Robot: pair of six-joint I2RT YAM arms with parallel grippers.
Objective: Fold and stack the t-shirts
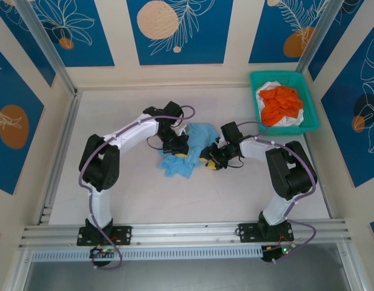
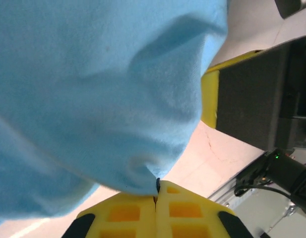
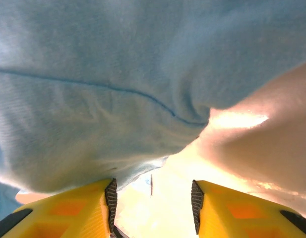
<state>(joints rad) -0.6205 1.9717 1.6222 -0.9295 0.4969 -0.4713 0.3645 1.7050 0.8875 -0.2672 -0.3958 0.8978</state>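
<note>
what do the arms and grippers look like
The left arm and right arm have white links, black joints and thin purplish cables looping alongside. The left gripper and right gripper have yellow fingers with recessed square pockets; the right's inner faces carry dark ribbed pads.

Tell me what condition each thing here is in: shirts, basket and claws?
light blue t-shirt, crumpled on the table
orange t-shirt, bunched in the basket
white t-shirt, under the orange one
basket, upright, holding two shirts
left gripper, shut on the blue shirt's edge
right gripper, open beside the blue cloth
</note>
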